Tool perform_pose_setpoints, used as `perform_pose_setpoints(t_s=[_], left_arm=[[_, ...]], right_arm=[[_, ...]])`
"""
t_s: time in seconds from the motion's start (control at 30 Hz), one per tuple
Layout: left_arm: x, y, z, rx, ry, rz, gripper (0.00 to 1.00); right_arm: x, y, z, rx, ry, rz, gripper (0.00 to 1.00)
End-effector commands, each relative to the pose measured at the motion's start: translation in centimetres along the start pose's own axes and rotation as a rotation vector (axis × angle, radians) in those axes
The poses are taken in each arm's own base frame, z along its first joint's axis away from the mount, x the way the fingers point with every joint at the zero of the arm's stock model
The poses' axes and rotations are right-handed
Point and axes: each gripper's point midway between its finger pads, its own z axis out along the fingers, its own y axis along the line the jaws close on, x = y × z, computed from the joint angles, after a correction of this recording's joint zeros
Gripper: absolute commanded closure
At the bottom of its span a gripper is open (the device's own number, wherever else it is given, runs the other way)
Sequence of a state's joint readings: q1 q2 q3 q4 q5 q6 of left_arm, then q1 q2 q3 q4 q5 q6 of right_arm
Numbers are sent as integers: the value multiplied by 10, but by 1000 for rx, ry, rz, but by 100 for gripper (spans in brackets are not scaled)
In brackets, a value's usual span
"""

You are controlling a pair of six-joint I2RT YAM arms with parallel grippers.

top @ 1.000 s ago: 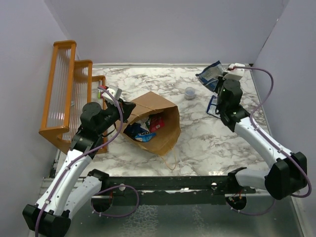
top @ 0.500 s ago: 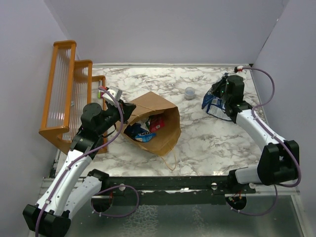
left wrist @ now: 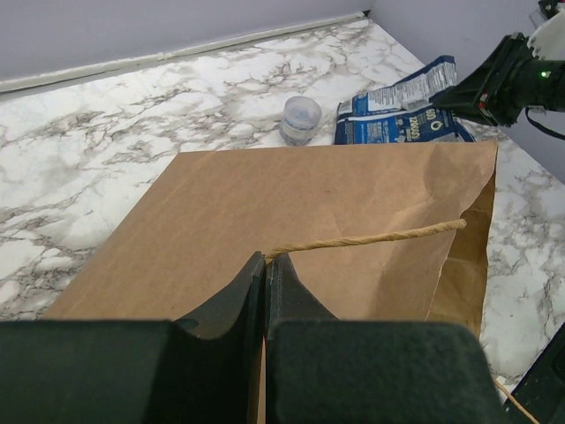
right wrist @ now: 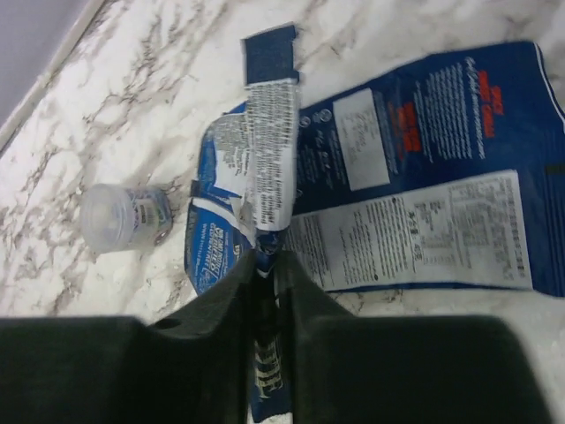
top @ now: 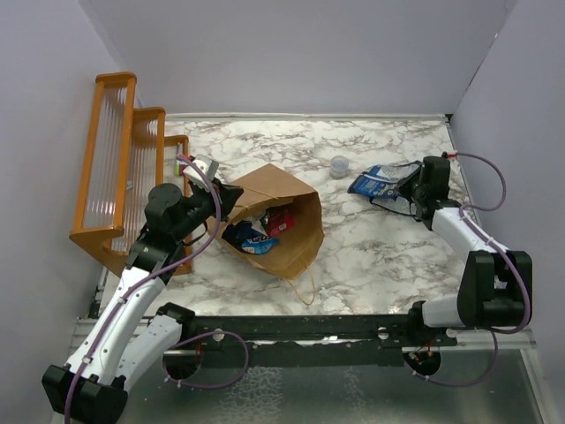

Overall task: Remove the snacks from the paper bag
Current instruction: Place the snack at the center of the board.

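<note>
The right end effector [right wrist: 264,258] is releasing a blue snack [right wrist: 221,238] on the worktop [top: 380,256]; another lies right beside it, and the rest lie well to its left, inside the paper bag [left wrist: 291,194] that the left end effector [left wrist: 265,262] clamps.

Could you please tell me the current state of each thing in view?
paper bag: lying on its side, mouth open.
snacks in the bag: inside, not yet taken out.
small blue packet: out of the bag, being released at one end.
dark blue packet: out of the bag, lying flat.
cup: standing upright.
left gripper: shut on the paper bag's rope handle.
right gripper: opening to release the small blue packet.
</note>
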State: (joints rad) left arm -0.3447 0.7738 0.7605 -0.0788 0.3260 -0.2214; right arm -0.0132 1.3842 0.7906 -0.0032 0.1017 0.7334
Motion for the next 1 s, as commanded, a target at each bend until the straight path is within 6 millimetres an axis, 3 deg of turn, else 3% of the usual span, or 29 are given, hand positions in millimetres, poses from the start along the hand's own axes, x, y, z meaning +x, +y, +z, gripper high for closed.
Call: perform_pose_setpoints(t_s=[0.0,0.1,0.23,0.5,0.67,0.77,0.87,0.97], left_arm=[[-2,0,1,13,-12,3,100],[-2,1,1,12,-13,3,100],[-1,2,2,9,-9,0,100],[0,1,2,14,-11,-11,100],[-2,-8,-1,44,-27,-65,100],[-2,-14,-2,72,-26,-108,100],[-3,-21,-4,97,-21,-149,100],[-7,-29,-7,130,-19,-179,100]], right_arm=[[-16,-38,-13,197,-107,45,71],[-26,-47,-22,259,-151,57,60],[-32,-45,-27,296,-142,106,49],[-34,-19,-39,211,-54,55,45],[-47,25,-61,-65,-105,-29,43],[-46,75,-86,-383,-133,-105,39],[-29,130,-124,-729,-125,-199,38],[-5,171,-155,-917,-136,-353,37]])
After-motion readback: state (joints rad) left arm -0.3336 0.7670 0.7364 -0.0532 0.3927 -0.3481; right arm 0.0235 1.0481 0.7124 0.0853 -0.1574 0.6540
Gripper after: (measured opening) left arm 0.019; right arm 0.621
